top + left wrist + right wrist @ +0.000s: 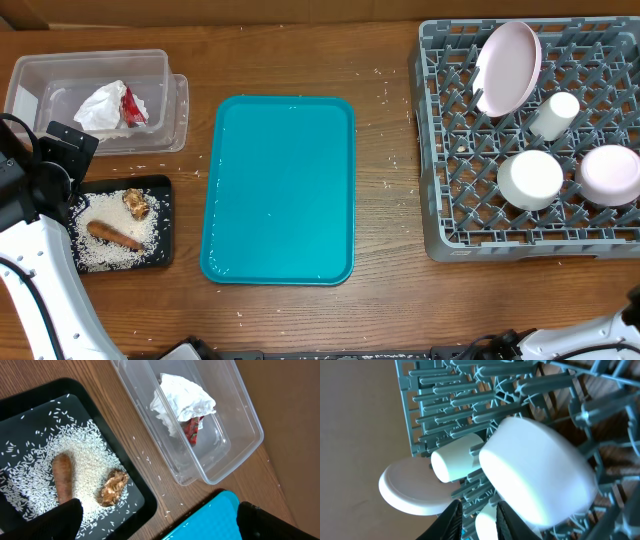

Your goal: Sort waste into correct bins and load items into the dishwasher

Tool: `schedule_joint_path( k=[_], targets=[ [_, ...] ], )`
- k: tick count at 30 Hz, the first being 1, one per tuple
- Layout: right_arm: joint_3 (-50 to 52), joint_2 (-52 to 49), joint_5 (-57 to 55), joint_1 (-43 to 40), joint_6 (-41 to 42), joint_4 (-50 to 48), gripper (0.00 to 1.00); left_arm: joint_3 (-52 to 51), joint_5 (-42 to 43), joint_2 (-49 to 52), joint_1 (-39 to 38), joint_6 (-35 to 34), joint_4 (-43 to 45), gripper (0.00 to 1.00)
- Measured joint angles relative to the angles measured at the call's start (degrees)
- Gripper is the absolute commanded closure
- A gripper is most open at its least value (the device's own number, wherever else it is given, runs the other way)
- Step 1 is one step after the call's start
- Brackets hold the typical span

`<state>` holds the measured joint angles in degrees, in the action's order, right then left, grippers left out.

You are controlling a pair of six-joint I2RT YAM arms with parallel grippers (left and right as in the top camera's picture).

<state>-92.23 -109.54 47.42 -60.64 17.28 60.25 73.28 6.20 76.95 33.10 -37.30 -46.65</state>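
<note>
Teal tray (278,190): bare, mid-table; I place everything else from it
Waste: off the tray's left edge; a crumpled tissue (100,105) and a red wrapper (133,105) lie in the clear bin (30,70) at the far corner, and rice, an orange-brown stick (112,235) and a brown chunk (136,204) lie in the black tray (165,215) just nearer
Dishes: well off the tray's right edge in the grey rack (450,230); a pink plate (508,66) on edge, a white cup (553,114), a white bowl (530,178) and a pink bowl (610,172)
Left gripper (160,510): jaws wide, holding nothing, hanging over the black tray's far-left corner, just nearer than the bin
Right gripper (477,520): jaws a narrow gap apart, apparently empty, facing the rack from its near side
Key relation: the stick's long axis slants towards the teal tray, lying just inboard of the left jaws; the left arm is far nearer all the waste, the right nearer the dishes
Judgement: sorting looks finished, nothing left to fetch
</note>
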Motion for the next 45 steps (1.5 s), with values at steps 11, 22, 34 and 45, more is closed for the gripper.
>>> schedule_joint_path(
  k=[11, 22, 34, 45],
  targets=[
    [0.02, 20.98, -5.75, 5.4, 0.5, 3.96, 0.68, 0.0, 0.0, 0.0, 0.0, 0.0, 0.0, 0.0],
    [0.44, 43.06, -13.22, 33.57, -3.26, 14.45, 0.48, 0.0, 0.0, 0.0, 0.0, 0.02, 0.0, 0.0],
    [20.57, 55.32, -16.24, 49.18, -3.8, 15.1, 0.0, 0.0, -0.02, 0.0, 0.0, 0.02, 0.0, 0.0],
    [20.65, 46.49, -18.49, 49.18, -5.03, 15.21, 0.0, 0.0, -0.02, 0.0, 0.0, 0.02, 0.0, 0.0]
  ],
)
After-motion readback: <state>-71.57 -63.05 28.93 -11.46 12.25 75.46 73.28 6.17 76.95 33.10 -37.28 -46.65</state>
